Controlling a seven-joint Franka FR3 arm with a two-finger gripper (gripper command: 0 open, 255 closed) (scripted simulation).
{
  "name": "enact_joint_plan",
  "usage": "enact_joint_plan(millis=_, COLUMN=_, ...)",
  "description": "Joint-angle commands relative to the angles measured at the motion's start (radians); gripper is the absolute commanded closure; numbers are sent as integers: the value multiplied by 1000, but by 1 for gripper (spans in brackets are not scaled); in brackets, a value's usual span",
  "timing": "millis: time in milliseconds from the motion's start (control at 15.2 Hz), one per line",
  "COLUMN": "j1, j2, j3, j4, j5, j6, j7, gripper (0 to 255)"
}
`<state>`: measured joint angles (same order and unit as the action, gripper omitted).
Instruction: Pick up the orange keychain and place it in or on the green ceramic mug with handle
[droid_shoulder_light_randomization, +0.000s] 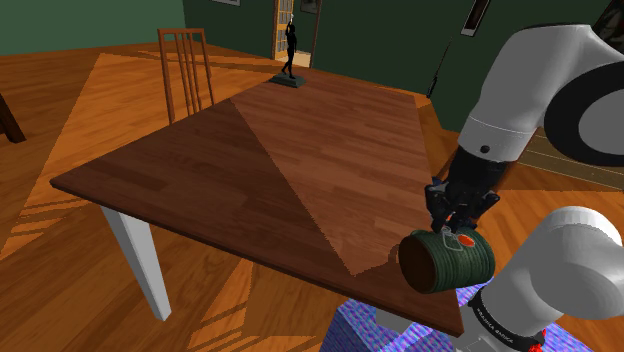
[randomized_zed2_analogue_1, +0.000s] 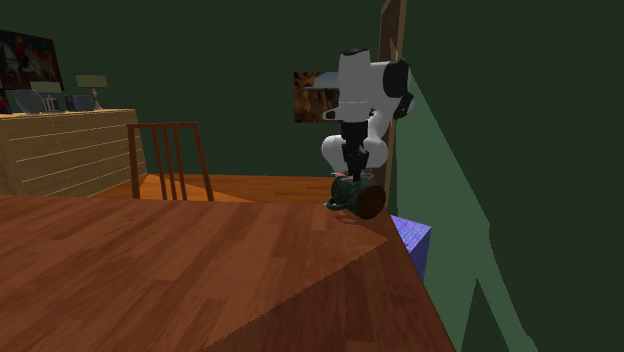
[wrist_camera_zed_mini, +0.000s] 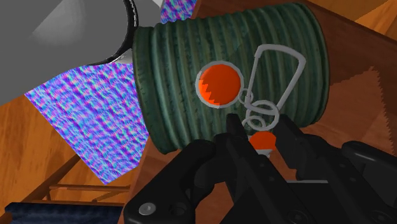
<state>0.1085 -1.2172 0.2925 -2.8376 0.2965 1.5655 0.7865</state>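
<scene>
A ribbed green mug (droid_shoulder_light_randomization: 436, 264) lies on its side at the wooden table's (droid_shoulder_light_randomization: 250, 170) near corner, close to the edge. My gripper (droid_shoulder_light_randomization: 455, 213) hangs just above it, shut on the orange keychain (droid_shoulder_light_randomization: 466, 240). In the wrist view the fingers (wrist_camera_zed_mini: 235, 143) clasp a small orange piece of the keychain (wrist_camera_zed_mini: 218, 86), while its orange disc, rings and silver carabiner rest against the mug's (wrist_camera_zed_mini: 184, 95) side wall. The second exterior view has the gripper (randomized_zed2_analogue_1: 352, 172) directly over the mug (randomized_zed2_analogue_1: 358, 197) at the table's far corner.
A wooden chair (droid_shoulder_light_randomization: 186, 70) stands at the table's far side, and a dark figurine (droid_shoulder_light_randomization: 288, 55) sits at its far end. The purple-blue patterned stand (droid_shoulder_light_randomization: 365, 330) is right below the mug's corner. A dresser (randomized_zed2_analogue_1: 60, 150) lines the wall.
</scene>
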Motion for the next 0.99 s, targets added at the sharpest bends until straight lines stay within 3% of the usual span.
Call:
enact_joint_plan(millis=0, j1=0, j2=0, j3=0, j4=-3, j5=1, j6=1, j7=0, gripper=255)
enact_joint_plan(millis=198, j1=0, j2=0, j3=0, j4=-3, j5=1, j6=1, j7=0, gripper=255)
enact_joint_plan(millis=264, j1=1, j2=0, j3=0, j4=-3, j5=1, j6=1, j7=0, gripper=0)
enact_joint_plan(millis=594, j1=0, j2=0, j3=0, j4=-3, j5=1, j6=1, j7=0, gripper=0)
enact_joint_plan(millis=924, j1=-24, j2=48, j3=-36, j4=138, j5=-38, j6=-92, j7=0, gripper=0)
